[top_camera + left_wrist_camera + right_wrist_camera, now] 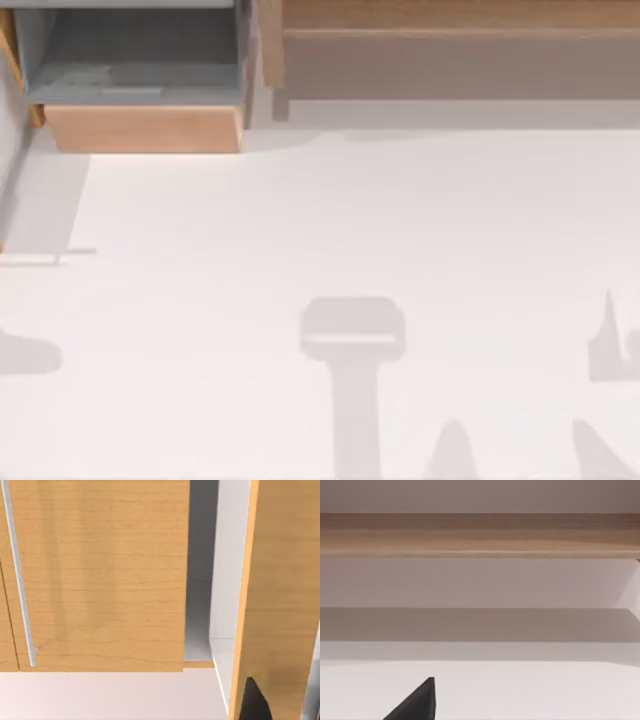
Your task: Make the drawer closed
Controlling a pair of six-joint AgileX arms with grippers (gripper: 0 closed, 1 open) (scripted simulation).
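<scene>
Approaching the drawer (143,128), open at the top view's upper left.
Gripper states could not be told; next move: pressing its front panel inward.

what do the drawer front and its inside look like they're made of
The drawer front panel looks like light orange-brown wood or wood veneer with a matte finish; faint grain lines run across it in the left wrist view. The inner walls and floor are flat grey with no grain and a dull sheen, so painted board, plastic or metal; the look leaves that open.
</scene>
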